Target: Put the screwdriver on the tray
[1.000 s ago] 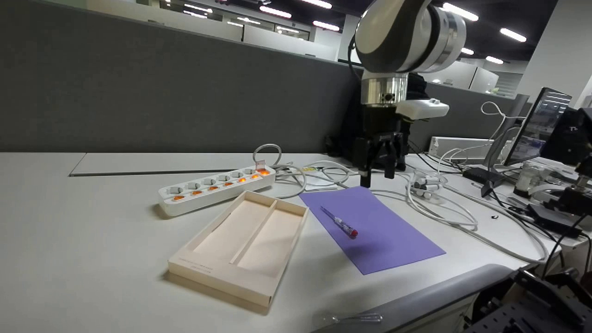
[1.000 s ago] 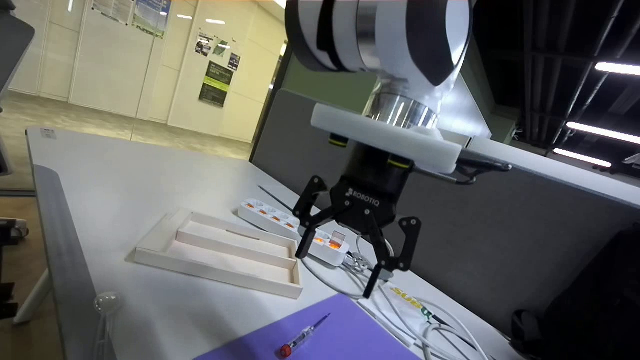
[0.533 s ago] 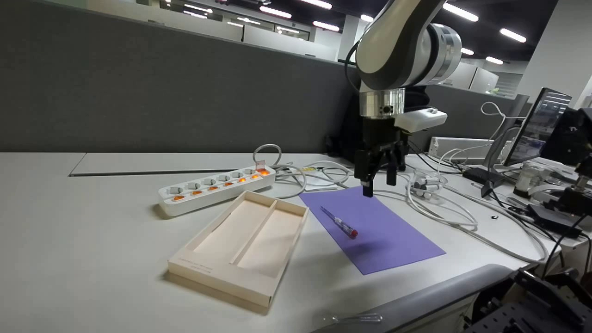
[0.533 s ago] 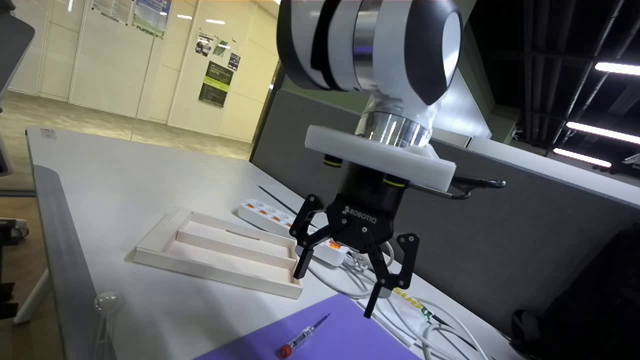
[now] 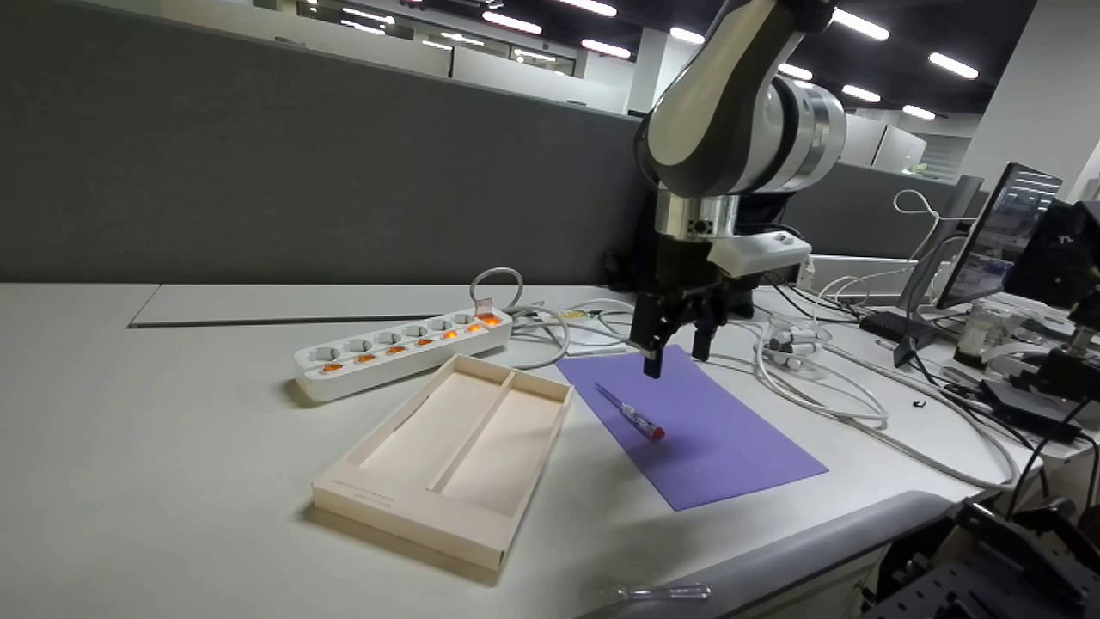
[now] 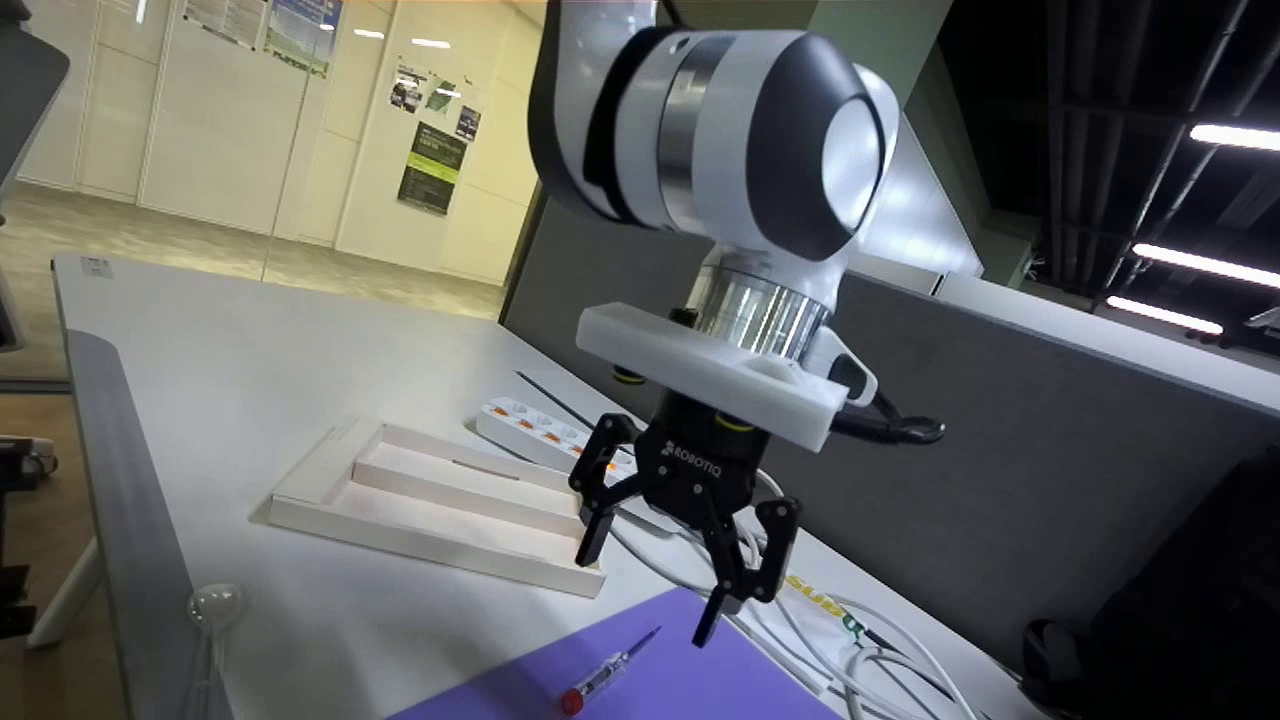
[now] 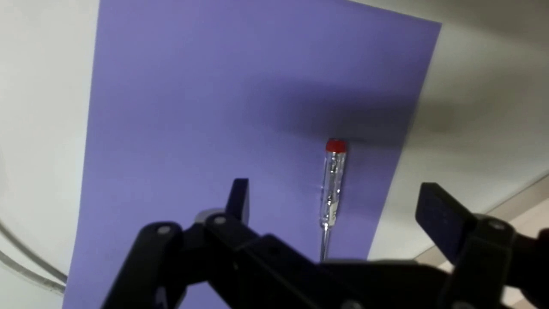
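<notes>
So, in an exterior view, the screwdriver lies on the purple mat right of centre, the tray just left. In an exterior view, your gripper, jaws spread wide, hides part of the power strip; the frame's bottom cuts off the mat. In the wrist view, the gripper masks the screwdriver's lower end; you have broad mat left of it, a narrow strip right.
</notes>
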You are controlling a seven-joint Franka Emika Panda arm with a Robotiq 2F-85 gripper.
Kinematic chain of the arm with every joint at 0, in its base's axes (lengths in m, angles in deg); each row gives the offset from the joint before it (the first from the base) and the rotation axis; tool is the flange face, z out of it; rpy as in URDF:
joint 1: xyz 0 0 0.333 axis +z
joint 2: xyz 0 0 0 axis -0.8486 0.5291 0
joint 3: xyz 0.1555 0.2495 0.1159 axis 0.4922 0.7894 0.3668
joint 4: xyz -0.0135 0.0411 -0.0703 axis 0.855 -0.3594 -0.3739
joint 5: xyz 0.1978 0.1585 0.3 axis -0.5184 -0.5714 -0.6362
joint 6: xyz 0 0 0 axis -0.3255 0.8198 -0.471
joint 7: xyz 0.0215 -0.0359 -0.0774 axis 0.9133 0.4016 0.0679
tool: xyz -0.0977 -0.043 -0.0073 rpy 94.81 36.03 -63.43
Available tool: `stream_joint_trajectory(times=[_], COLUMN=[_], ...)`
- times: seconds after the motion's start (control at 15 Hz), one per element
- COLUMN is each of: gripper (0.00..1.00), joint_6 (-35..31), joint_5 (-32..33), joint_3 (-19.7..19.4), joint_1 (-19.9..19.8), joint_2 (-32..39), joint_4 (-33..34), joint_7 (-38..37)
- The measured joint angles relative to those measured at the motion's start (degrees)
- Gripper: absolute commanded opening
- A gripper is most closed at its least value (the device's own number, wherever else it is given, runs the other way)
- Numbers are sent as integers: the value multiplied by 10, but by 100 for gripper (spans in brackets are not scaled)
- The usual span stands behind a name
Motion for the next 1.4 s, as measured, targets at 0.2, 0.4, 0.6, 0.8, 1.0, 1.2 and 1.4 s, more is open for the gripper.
stream_joint_trajectory(times=[0.2,0.4,0.6,0.8,1.0,1.2,1.4], gripper=[100,100,73,51,31,12,1], joint_6=[-31,-53,-67,-74,-76,-76,-82], joint_5=[-8,-24,-37,-57,-72,-83,-90], joint_3=[1,1,2,5,9,14,16], joint_1=[2,2,2,2,1,1,1], joint_2=[45,90,123,140,147,147,146], joint_4=[3,14,28,40,47,49,51], joint_7=[-15,-16,-17,-18,-18,-18,-18])
